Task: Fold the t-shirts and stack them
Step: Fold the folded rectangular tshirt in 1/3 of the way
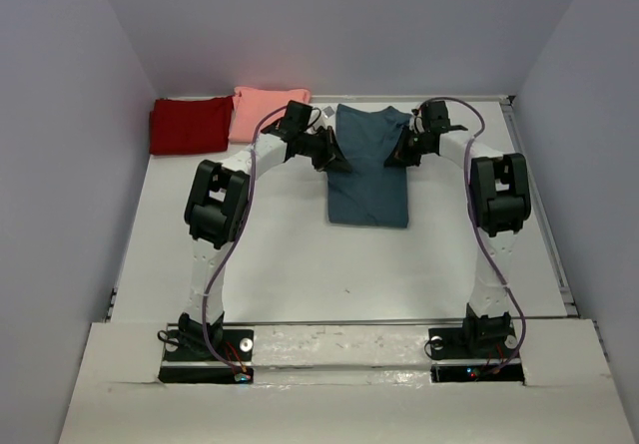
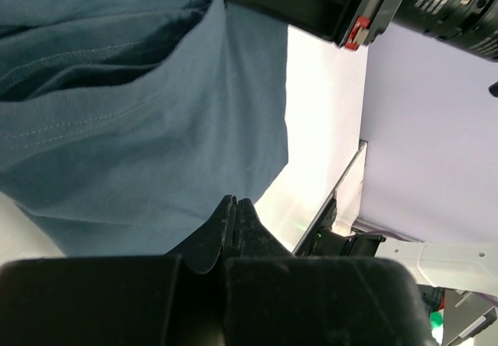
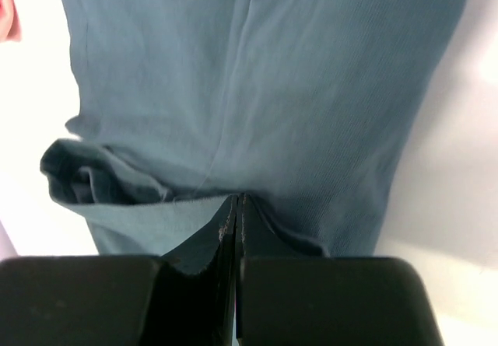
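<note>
- Lying flat on the white desk (image 1: 300, 264), toward its far middle, the dark teal-blue t-shirt (image 1: 369, 180) is folded into a narrow rectangle with its long sides running away from the arm bases.
- The left hand (image 1: 337, 158) sits at the left edge of the teal-blue t-shirt, about halfway along its length. Its black fingers (image 2: 227, 225) are pressed fully together, with their tips at the border of the cloth. Whether any fabric is caught between them cannot be told.
- The right hand (image 1: 397, 155) sits at the right edge of the same shirt, directly across from the left one. Its jaws are also closed tight. In the wrist view the tips meet right at a stitched hem, with a small bunched fold of blue cloth just beside them. A pinch on the fabric cannot be confirmed.
- The salmon-pink t-shirt (image 1: 265, 113) lies folded to the left of the teal-blue t-shirt, near the far edge of the desk and apart from it.
- The dark red t-shirt (image 1: 190, 127) lies farther left of the teal-blue t-shirt, beyond the pink one and touching its side, in the far-left corner.
</note>
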Motion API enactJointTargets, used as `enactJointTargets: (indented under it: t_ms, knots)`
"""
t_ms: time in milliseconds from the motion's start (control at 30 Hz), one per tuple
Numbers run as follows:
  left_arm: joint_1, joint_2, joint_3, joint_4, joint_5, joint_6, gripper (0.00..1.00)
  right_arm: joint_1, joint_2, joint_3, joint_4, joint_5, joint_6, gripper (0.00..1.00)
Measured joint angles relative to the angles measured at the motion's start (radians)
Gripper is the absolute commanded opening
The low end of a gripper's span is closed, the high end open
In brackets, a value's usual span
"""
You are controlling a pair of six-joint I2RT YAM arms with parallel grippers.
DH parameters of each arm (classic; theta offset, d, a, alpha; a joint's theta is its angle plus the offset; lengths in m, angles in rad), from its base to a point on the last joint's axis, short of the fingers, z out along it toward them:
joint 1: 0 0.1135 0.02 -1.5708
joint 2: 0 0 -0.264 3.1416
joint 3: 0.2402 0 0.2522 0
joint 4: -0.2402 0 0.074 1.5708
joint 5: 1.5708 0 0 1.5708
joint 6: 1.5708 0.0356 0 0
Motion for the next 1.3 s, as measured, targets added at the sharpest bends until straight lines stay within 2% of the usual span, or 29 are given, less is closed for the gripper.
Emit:
enactJointTargets:
  t_ms: [300, 567, 733, 1033, 1167, 1300]
  knots:
    - [0.000, 0.000, -0.014, -0.003, 0.001, 0.007, 0.00, 0.000, 0.058, 0.053, 0.041, 0.048, -0.008, 0.00]
    - [0.000, 0.000, -0.014, -0.006, 0.002, 0.019, 0.00, 0.000, 0.033, 0.041, 0.042, 0.049, -0.008, 0.00]
    - [0.000, 0.027, 0.016, -0.011, 0.003, 0.030, 0.00, 0.000, -0.095, -0.023, 0.029, 0.045, -0.008, 0.00]
    - [0.001, 0.227, 0.171, -0.014, 0.000, 0.065, 0.00, 0.000, -0.446, -0.157, 0.020, -0.020, 0.004, 0.00]
    - [0.005, 0.310, 0.235, -0.032, 0.005, 0.076, 0.00, 0.002, -0.533, -0.231, 0.000, -0.050, 0.014, 0.00]
    - [0.011, 0.317, 0.266, -0.035, -0.010, 0.080, 0.00, 0.008, -0.572, -0.314, -0.036, -0.062, 0.019, 0.00]
